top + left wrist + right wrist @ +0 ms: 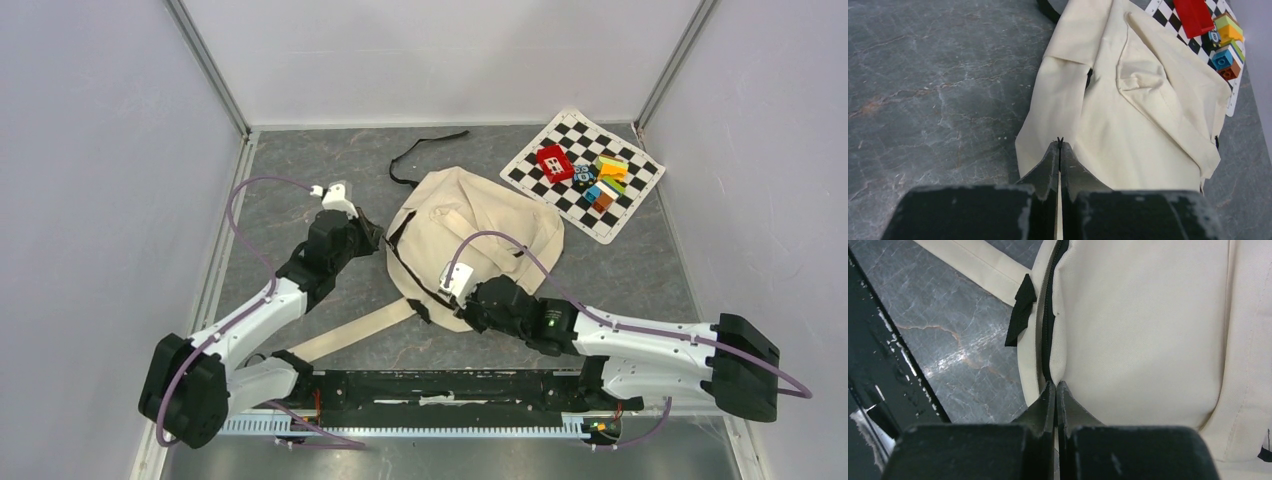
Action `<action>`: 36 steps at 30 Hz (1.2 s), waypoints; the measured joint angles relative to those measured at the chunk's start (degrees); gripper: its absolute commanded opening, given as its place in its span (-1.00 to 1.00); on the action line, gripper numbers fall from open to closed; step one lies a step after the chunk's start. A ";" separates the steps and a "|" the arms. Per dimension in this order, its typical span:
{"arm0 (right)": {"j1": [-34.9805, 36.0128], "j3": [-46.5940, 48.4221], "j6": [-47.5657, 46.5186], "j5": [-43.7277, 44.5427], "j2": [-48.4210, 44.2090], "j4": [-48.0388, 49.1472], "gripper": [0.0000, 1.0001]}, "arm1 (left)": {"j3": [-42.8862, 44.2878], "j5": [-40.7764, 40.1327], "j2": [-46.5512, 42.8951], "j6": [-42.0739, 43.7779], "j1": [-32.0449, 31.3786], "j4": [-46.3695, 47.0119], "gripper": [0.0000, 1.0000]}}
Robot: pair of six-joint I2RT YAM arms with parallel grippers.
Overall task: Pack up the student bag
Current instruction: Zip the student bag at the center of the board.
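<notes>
Two arms of mine reach onto the grey table [300, 170], one at each side of the bag [490, 215]. My left gripper [1059, 146] has its jaws pressed together at the bag's left edge. A small black bit [1060, 139] pokes out at the tips, and I cannot tell whether any cloth is caught there. The bag lies flat in the middle of the table, cream side up. A thin black strap [420, 150] curls off its far end, and a wide cream strap [355, 335] trails from its near end toward my left base. My right gripper [1055, 388] is at the bag's near edge, jaws closed tight on the cloth right where the black zipper [1048, 315] runs; the fabric puckers into the tips. A black tab [1020, 310] sticks out just left of that zipper. Far right, a checkered mat [530, 172] lies at the back corner, just beside the bag, carrying a red block [554, 162] and a cluster of coloured blocks [603, 182].
</notes>
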 measured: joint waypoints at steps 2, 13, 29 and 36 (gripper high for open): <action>0.31 0.00 0.57 -0.61 -0.48 -0.96 -1.00 | 1.40 1.97 1.66 0.98 0.83 -0.02 -0.96; 2.58 0.04 4.20 -2.34 -5.01 -6.03 -0.53 | 8.17 13.44 9.68 5.79 3.13 -2.95 -0.96; 3.65 18.95 11.85 5.95 13.75 -5.60 0.65 | 19.76 27.02 12.68 8.59 3.74 -16.28 -0.96; 2.78 23.89 10.78 12.15 23.78 -1.55 0.29 | 19.06 28.22 12.66 8.66 3.74 -16.00 -0.96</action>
